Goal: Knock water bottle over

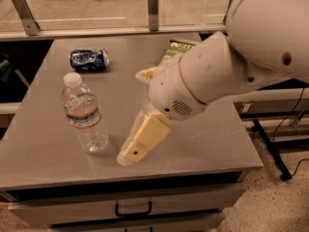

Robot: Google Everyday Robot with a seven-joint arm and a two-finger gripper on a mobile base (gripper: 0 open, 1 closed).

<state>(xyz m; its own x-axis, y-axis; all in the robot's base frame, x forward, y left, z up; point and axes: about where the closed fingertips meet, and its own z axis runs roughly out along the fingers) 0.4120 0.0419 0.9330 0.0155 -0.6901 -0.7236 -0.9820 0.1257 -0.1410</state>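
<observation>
The water bottle [83, 113] stands upright on the left part of the grey table [48, 158]. It is clear ribbed plastic with a white cap and a white label with red-orange and blue bands. My gripper [137, 145] hangs from the big white arm just right of the bottle, its cream tip low over the table and a short gap from the bottle's base. It does not touch the bottle.
A crushed dark-blue soda can [89, 59] lies at the back left of the table. A green chip bag [176, 49] lies at the back, mostly hidden behind my arm. A glass railing runs behind the table; drawers sit below its front edge.
</observation>
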